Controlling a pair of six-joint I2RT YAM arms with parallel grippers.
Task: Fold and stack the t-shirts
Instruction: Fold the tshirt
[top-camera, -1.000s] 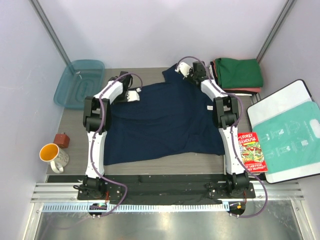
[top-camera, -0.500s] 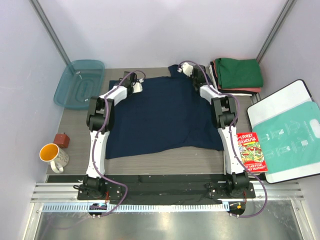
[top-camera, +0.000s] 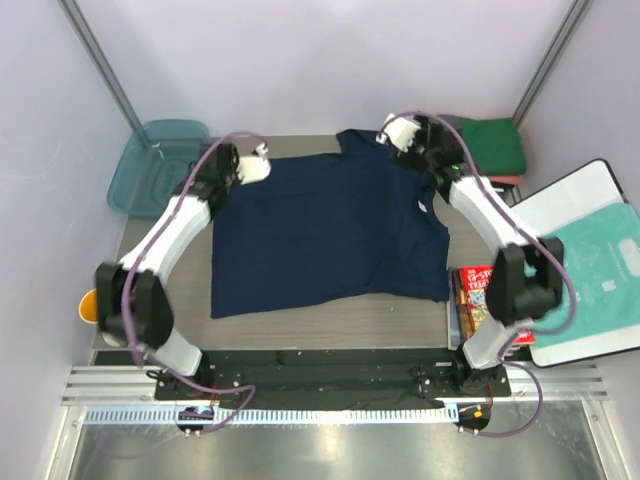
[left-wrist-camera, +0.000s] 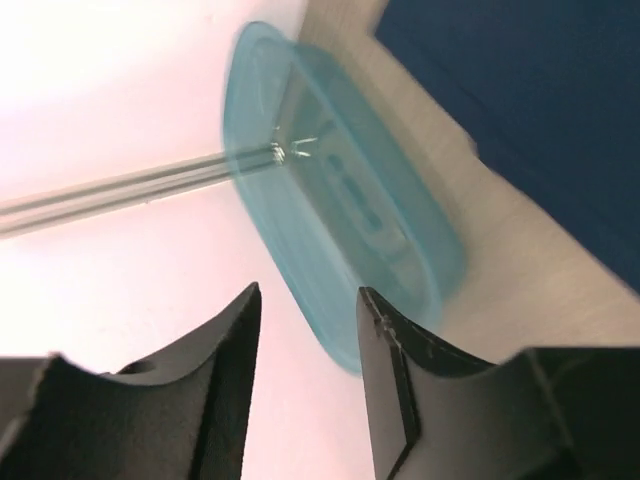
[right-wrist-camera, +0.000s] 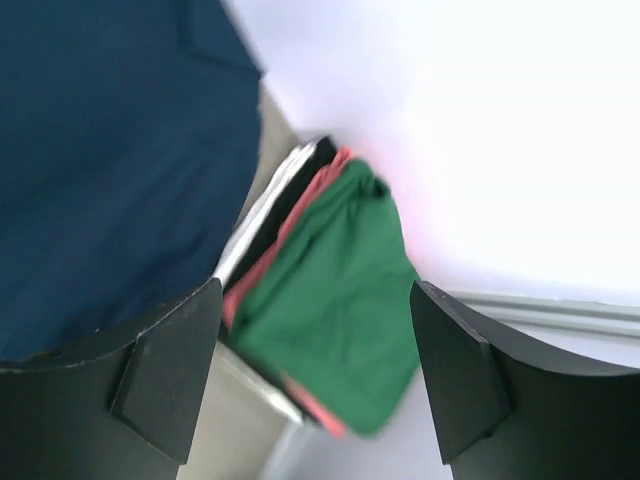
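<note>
A dark navy t-shirt (top-camera: 330, 225) lies spread flat on the table, collar toward the right side, a small white tag (top-camera: 424, 208) near its right edge. My left gripper (top-camera: 262, 168) hovers at the shirt's far left corner, open and holding nothing; its view shows the shirt (left-wrist-camera: 540, 110) off to the right. My right gripper (top-camera: 392, 136) hangs near the far right shoulder, open wide and empty. A stack of folded t-shirts (top-camera: 488, 150), green on top with salmon-red and white below, sits at the far right; the right wrist view shows that stack (right-wrist-camera: 330, 310) between its fingers.
A teal plastic tray (top-camera: 160, 165) leans at the far left, filling the left wrist view (left-wrist-camera: 340, 210). A yellow mug (top-camera: 88, 305) peeks out by the left arm. A red book (top-camera: 480, 300) and a white board with a teal-printed bag (top-camera: 590, 270) lie on the right.
Both grippers have let go of the navy shirt and opened, then lifted and swung outward. The shirt's far edge now lies flat near the back of the table.
</note>
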